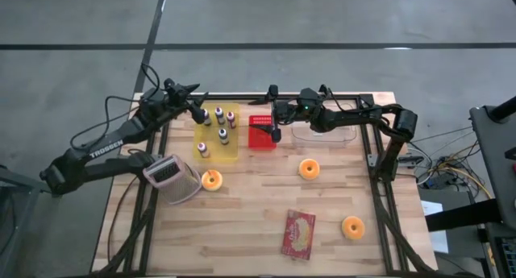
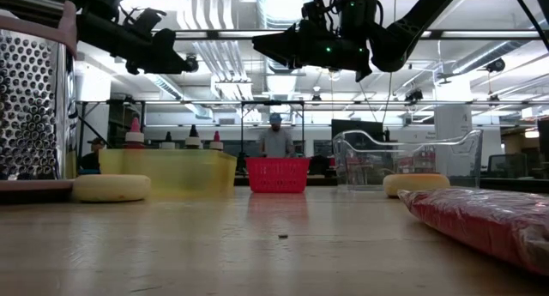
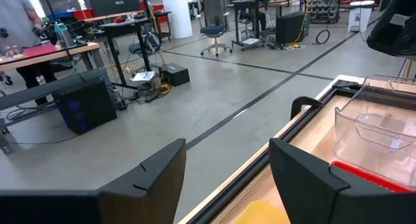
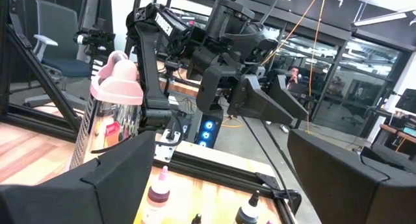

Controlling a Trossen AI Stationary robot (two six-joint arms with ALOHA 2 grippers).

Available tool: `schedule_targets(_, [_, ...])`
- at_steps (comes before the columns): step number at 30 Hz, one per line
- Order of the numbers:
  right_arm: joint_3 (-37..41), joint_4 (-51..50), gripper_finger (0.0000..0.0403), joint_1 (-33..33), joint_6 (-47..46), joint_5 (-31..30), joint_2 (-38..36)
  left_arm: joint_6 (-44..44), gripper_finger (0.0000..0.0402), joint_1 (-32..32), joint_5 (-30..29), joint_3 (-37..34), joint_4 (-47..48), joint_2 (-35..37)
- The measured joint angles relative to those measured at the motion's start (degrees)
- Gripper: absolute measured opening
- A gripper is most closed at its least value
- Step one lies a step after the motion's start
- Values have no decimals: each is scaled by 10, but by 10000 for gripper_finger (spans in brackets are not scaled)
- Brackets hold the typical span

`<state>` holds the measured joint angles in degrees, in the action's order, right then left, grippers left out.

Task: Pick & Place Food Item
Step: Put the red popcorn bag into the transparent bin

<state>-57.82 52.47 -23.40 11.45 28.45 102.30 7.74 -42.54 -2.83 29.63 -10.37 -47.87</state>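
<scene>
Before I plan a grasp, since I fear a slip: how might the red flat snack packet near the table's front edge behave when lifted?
The red flat snack packet looks like thin glossy film, so it could be slippery and probably sags if pinched at one end. It lies low and flat on the wooden table, so it likely feels light and won't roll, but offers little height to grip.

My left arm (image 1: 101, 151) carried the one readable word, "TROSSEN", in white capitals along its dark link, seen from above. The red packet (image 1: 298, 234) had a printed front, but I could not read its lettering.
</scene>
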Motion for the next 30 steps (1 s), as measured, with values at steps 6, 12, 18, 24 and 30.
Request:
schedule_targets(6, [0, 1, 342, 0, -26, 0, 0, 1, 222, 0, 0, 0, 0, 0])
schedule_targets(12, [0, 0, 349, 6, -54, 1, 0, 1, 223, 0, 0, 0, 0, 0])
schedule_targets(18, [0, 0, 345, 9, -59, 1, 0, 1, 223, 0, 0, 0, -1, 0])
schedule_targets(24, [0, 2, 336, 12, -41, -2, 0, 0, 223, 0, 0, 0, 0, 0])
schedule_targets(30, [0, -32, 327, 14, -115, -42, -1, 0, 223, 0, 0, 0, 0, 0])
